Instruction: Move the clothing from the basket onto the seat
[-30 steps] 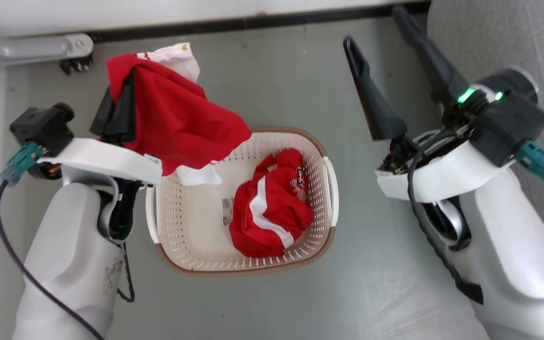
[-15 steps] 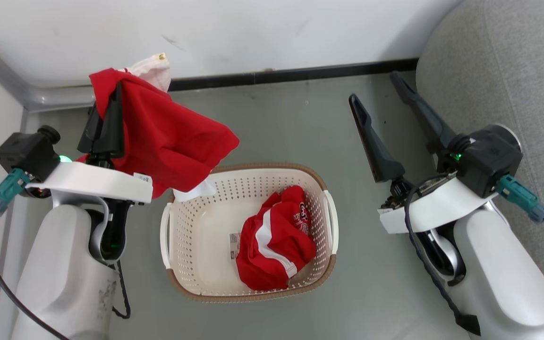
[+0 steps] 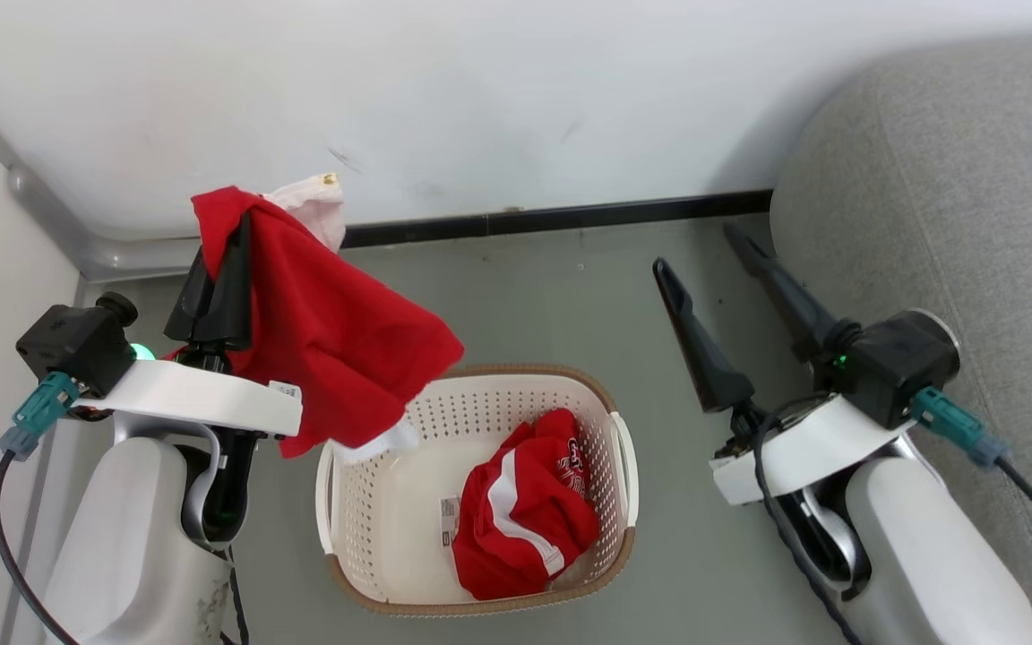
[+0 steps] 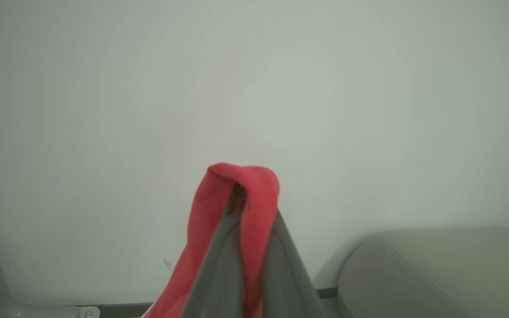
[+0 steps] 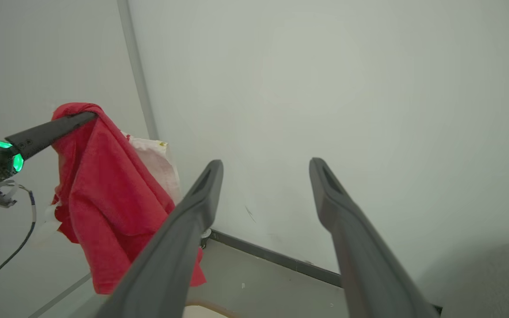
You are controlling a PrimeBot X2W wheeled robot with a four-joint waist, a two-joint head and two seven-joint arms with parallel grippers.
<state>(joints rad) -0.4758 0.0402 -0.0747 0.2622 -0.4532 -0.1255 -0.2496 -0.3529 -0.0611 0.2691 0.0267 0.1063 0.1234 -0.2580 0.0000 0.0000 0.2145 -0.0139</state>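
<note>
My left gripper (image 3: 231,235) is shut on a red garment (image 3: 337,349) with white trim, held up over the floor at the basket's far left corner. In the left wrist view the red cloth (image 4: 259,185) drapes over the closed fingertips of the gripper (image 4: 242,201). A second red garment (image 3: 525,515) with a white stripe and a printed logo lies bunched in the cream perforated basket (image 3: 364,546) on the floor. My right gripper (image 3: 695,247) stands open and empty between the basket and the grey seat (image 3: 955,224). The right wrist view shows its spread fingers (image 5: 267,164) and the hanging garment (image 5: 104,198).
A white wall with a black skirting strip (image 3: 570,217) runs close behind the basket. A grey pipe (image 3: 59,228) follows the left corner, where another pale wall closes in. Grey floor (image 3: 552,296) lies between the basket and the wall.
The head camera has tilted up, so the basket sits lower in the picture and more wall and seat show. The left gripper keeps its hold on the garment. The right gripper stays open.
</note>
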